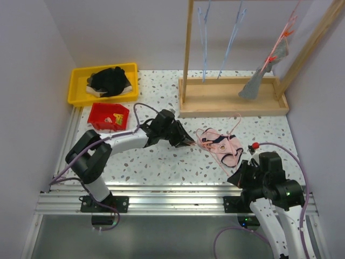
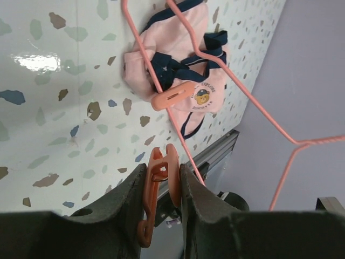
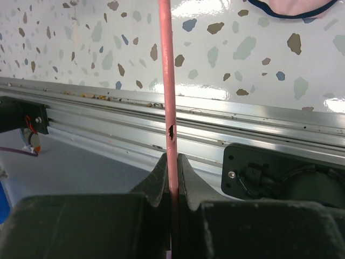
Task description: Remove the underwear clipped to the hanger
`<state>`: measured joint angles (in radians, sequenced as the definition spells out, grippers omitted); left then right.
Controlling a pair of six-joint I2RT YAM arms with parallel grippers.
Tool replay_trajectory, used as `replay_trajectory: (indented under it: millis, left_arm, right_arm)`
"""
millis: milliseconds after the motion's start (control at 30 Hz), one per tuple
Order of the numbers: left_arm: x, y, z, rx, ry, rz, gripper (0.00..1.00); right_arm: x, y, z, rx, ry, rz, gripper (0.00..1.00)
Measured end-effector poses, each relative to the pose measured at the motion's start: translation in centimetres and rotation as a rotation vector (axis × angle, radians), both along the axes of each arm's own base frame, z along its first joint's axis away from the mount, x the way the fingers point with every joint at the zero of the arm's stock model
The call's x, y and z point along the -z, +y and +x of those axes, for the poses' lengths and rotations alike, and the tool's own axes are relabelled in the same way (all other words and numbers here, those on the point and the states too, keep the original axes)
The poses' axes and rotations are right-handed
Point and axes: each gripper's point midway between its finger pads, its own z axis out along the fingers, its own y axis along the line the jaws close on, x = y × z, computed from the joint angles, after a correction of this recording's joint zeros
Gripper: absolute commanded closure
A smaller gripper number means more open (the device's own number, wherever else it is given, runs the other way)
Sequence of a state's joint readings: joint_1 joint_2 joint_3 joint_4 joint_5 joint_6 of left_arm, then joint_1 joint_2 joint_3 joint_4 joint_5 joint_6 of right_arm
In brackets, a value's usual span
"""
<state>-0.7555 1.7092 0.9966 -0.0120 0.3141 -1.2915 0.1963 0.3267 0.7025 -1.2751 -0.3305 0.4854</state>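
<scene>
My left fingers (image 2: pixel 187 189) are pinching a loose pink clip (image 2: pixel 161 175), off the hanger (image 2: pixel 245 97). My right fingers (image 3: pixel 161 175) are pressed together on the hanger's thin wire, low in the right wrist view. The pink briefs (image 2: pixel 180 51) lie bunched on the bench (image 2: pixel 48 108) at the upper middle of the left wrist view, with a second clip (image 2: pixel 173 98) biting their edge.

If I pull now, that second clip would likely drag the briefs along rather than free them. The wire could also slide or twist in my right grip, since it is so thin. The dark trim looks looped round the wire and might snag.

The first clip's lower end shows below my fingers, and it grips no cloth. The grey briefs (image 1: pixel 257 83) hang at the upper right of the top view, with their clips too small to read.
</scene>
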Motion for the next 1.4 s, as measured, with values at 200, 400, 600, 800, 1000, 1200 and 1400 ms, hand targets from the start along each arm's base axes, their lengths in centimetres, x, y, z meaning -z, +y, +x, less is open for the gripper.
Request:
replay_trajectory:
  millis: [200, 400, 600, 800, 1000, 1200, 1400]
  left_arm:
    - [-3.9, 0.7, 0.6, -0.020, -0.076, -0.058, 1.00]
    - [-7.2, 7.7, 4.5, -0.167, -0.194, 0.000, 1.00]
    - [-7.7, 20.6, 11.1, -0.447, -0.268, 0.134, 1.00]
    - [-7.7, 28.0, 16.4, -0.591, -0.296, 0.187, 1.00]
    - [-7.4, 31.5, 19.4, -0.643, -0.257, 0.259, 1.00]
    - [-6.2, 36.7, 18.3, -0.721, -0.198, 0.356, 1.00]
    - [-4.8, 40.3, 16.9, -0.763, -0.138, 0.424, 0.84]
  right_arm:
    - [0.0, 0.0, 0.0, 0.002, 0.001, 0.002, 1.00]
    - [-0.1, 0.1, 0.0, 0.000, 0.001, 0.007, 1.00]
    - [-0.1, 0.2, 0.0, -0.001, 0.003, 0.014, 1.00]
    - [0.0, 0.4, -0.1, -0.007, 0.009, 0.022, 1.00]
    - [0.0, 0.4, -0.2, -0.007, 0.010, 0.021, 1.00]
    - [0.4, 0.4, -0.2, -0.009, 0.024, 0.023, 1.00]
    - [0.6, 0.5, -0.1, -0.012, 0.039, 0.023, 1.00]
